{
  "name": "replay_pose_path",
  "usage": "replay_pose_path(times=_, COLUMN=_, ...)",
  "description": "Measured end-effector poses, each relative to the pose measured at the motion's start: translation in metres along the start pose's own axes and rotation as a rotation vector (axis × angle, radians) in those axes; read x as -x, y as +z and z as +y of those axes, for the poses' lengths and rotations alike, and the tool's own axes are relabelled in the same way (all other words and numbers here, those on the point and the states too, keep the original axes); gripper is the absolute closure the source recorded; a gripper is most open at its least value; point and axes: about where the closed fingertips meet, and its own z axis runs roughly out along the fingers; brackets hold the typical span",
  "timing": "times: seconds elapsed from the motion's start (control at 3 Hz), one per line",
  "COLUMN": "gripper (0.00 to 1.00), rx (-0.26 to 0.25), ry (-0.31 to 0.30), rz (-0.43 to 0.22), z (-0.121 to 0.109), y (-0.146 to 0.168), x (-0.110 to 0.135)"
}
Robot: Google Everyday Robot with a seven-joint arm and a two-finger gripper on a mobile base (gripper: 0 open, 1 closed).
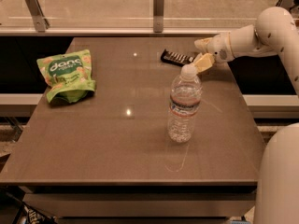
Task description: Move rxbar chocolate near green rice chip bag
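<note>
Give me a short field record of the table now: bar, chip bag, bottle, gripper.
bar: small flat black rectangular rxbar chocolate, flat on the brown table, far right
bag: bright green rice chip bag, far left, apart from bar
bottle: clear plastic water bottle, upright, nearer than bar
gripper: gripper open at bar's right end; contact unclear

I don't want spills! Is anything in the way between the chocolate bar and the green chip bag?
Nothing visible: bare table lies between the rxbar chocolate and the green rice chip bag. The water bottle stands nearer the camera, off that line. The gripper is right beside the bar.
</note>
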Motion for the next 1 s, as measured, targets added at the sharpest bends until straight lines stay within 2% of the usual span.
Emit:
replay_pose_path(times=0.33, gripper=0.0, rx=-0.003, ry=0.051, rz=0.01, z=0.0006, y=0.0002, x=-0.0091)
replay_pose_path(times=1.0, gripper=0.0, rx=-0.052, ry=0.126, rz=0.006, z=0.0007, y=0.0045, x=-0.0081)
